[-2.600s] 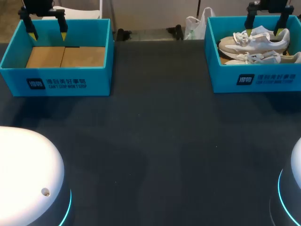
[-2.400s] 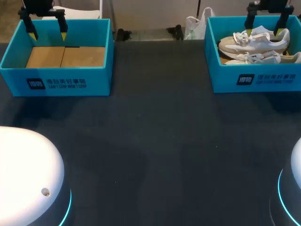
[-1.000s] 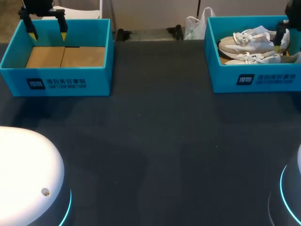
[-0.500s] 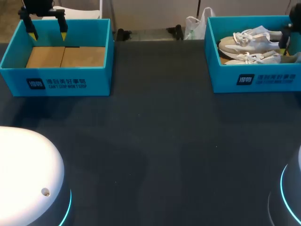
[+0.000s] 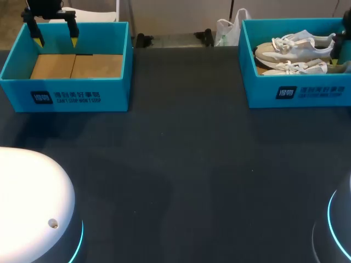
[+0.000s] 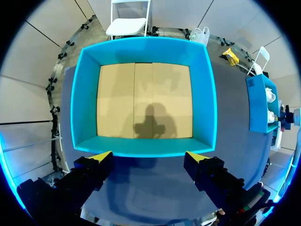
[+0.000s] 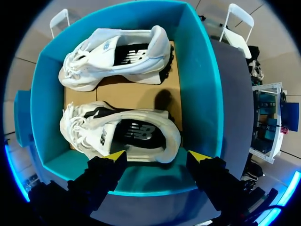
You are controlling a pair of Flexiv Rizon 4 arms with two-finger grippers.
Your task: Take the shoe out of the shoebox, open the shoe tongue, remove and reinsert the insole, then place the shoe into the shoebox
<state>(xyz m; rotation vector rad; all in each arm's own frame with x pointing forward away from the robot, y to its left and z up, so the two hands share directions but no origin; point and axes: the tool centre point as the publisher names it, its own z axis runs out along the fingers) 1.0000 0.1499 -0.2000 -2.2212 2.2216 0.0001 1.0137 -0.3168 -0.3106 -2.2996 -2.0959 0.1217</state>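
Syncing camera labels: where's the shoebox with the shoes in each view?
Head view: shoebox at the table's far right corner.
Left wrist view: shoebox small and edge-on, off to the side past the empty shoebox.
Right wrist view: shoebox fills the picture, just ahead of the open right gripper.
Shared landmark: the white shoes lying inside it, clear in the head and right wrist views.

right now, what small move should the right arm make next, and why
Probably lower the right gripper straight down onto the heel of the nearer shoe. Its fingers are open, the heel sits just ahead of them, and the shoe lies untouched in the shoebox, so nothing is grasped yet.
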